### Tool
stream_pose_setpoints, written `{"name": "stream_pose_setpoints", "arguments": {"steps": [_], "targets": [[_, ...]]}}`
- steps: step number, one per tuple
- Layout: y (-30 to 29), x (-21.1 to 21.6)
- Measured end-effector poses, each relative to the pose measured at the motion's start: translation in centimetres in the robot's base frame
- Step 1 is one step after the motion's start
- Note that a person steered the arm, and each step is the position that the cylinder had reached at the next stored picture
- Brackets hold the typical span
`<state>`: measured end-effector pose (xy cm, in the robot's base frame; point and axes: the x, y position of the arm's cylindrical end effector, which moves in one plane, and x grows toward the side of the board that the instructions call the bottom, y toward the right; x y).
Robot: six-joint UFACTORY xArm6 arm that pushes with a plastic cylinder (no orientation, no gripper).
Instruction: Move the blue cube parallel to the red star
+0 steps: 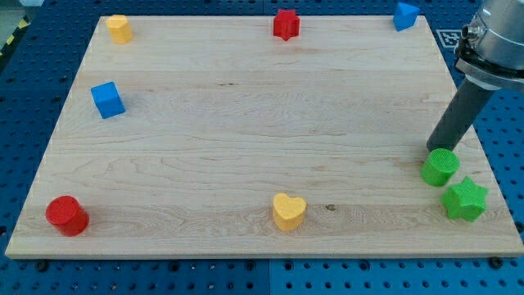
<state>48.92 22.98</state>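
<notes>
My tip [431, 148] sits at the view's right edge of the wooden board [246, 139], its lower end touching or just above the green cylinder [440, 166], so close that I cannot tell whether there is contact. The arm carries no gripper, only the dark rod [455, 115] slanting up to the view's upper right, so there is nothing to open or close. Just below and to the right of the cylinder lies the green star [465, 199], the two nearly touching. The blue cube [107, 99] rests near the view's left edge, in the upper half of the board, well apart from my tip, with almost the whole width of the board between them. The red star [286, 24] sits at the view's top edge, near the middle. A second blue block [404, 15], its shape not clear to me, lies in the top right corner. A yellow block [119, 28] occupies the top left corner, a red cylinder [66, 215] the bottom left corner, and a yellow heart [288, 211] rests near the bottom edge, around the middle. The board lies on a blue perforated table [33, 106].
</notes>
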Motion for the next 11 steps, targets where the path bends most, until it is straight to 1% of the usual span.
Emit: {"name": "stream_pose_setpoints", "arguments": {"steps": [1, 2, 3, 4, 6, 7, 11], "targets": [[-1.5, -2.4], [-0.6, -6.7], [3.0, -12.0], [5.4, -18.6], [7.3, -27.2], [7.1, -29.8], [2.7, -29.8]]}}
